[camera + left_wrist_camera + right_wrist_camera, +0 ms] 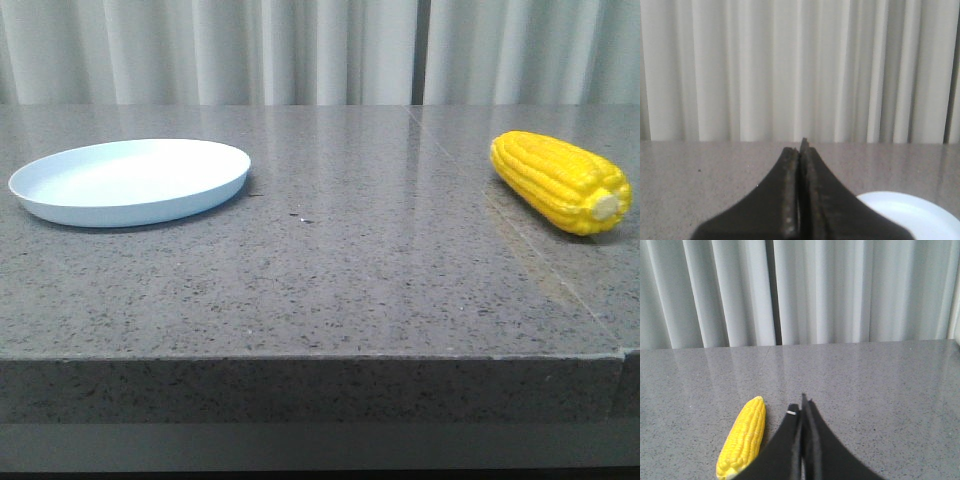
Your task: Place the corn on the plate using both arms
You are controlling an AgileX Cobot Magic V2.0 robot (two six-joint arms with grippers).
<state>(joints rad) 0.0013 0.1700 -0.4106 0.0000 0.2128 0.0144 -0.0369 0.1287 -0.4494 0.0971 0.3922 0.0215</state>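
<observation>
Pale curtains (320, 50) hang behind a grey speckled table (350, 260). In the front view, the plate (130, 180) and the corn (560, 182) lie well apart. In the left wrist view, the left gripper (800, 150) is pressed closed on nothing, the plate well away from its fingers. In the right wrist view, the right gripper (802, 405) is likewise closed and empty, the corn well away from its fingers.
</observation>
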